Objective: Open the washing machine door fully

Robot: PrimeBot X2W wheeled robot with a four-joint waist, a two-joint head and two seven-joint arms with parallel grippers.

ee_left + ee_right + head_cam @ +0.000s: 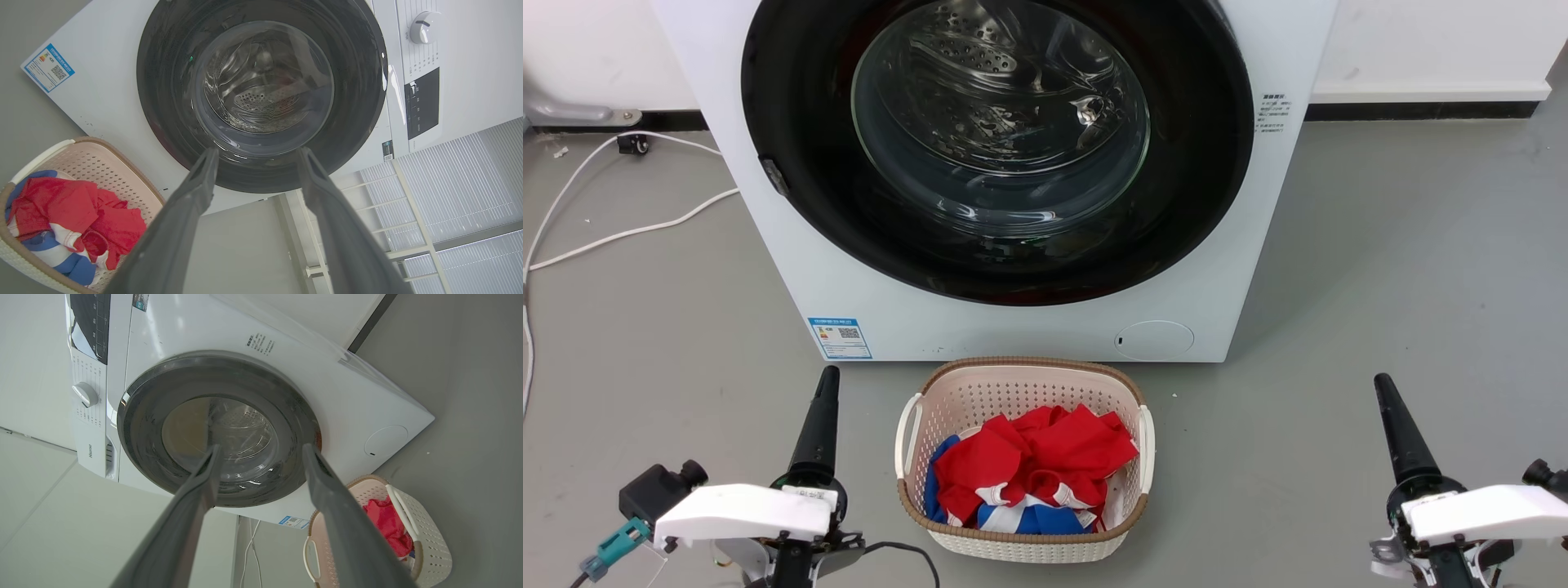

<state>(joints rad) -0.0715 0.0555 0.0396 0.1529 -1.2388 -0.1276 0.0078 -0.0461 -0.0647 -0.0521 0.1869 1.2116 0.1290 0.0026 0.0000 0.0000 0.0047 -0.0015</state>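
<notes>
The washing machine door [999,143] sits shut, flush in the front face of the washing machine [1013,331], with a laundry basket [913,425] on the floor just before its lower edge. Left gripper [257,151] and right gripper [261,446] stand spread and empty, well clear of the door. Judged stage: approach not begun; the next move calls for hooking the door rim and swinging it outward.

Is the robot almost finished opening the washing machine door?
Not yet. Done: nothing, the washing machine door sits shut against the washing machine. In hand: nothing, the left gripper and right gripper are open and empty, either side of the laundry basket. Left: reach the door, catch its edge, swing it wide open.
</notes>
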